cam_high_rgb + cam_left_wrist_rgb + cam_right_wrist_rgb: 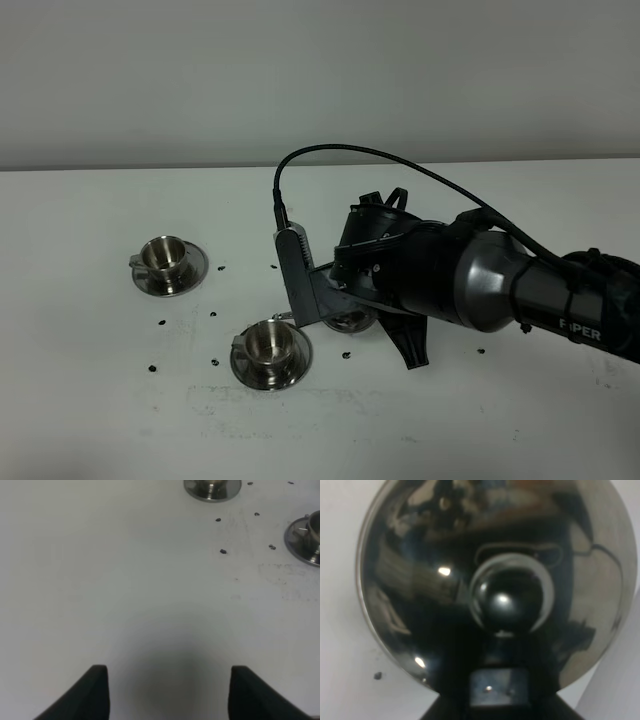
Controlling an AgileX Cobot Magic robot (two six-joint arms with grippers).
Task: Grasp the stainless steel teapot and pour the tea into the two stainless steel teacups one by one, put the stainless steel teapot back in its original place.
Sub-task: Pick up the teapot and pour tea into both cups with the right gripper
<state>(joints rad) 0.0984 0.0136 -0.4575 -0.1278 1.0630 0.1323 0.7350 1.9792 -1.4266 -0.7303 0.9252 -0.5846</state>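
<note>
The stainless steel teapot (pixel 495 580) fills the right wrist view from above, its round lid knob (pixel 507 597) in the middle. My right gripper (pixel 497 692) is shut on the pot's handle side at the frame's lower edge. In the exterior high view the right arm (pixel 470 280) covers the pot, and only a bit of its steel base (pixel 352 320) shows. Two stainless steel teacups stand on saucers, one at the left (pixel 168 262) and one nearer the front (pixel 270 350), just left of the pot. My left gripper (pixel 170 692) hangs open over bare table, away from both cups (pixel 212 487) (pixel 307 535).
Several small dark specks (pixel 215 315) dot the white table (pixel 100 420) around the cups. A black cable (pixel 330 150) loops up above the right arm. A grey wall runs along the back edge of the table.
</note>
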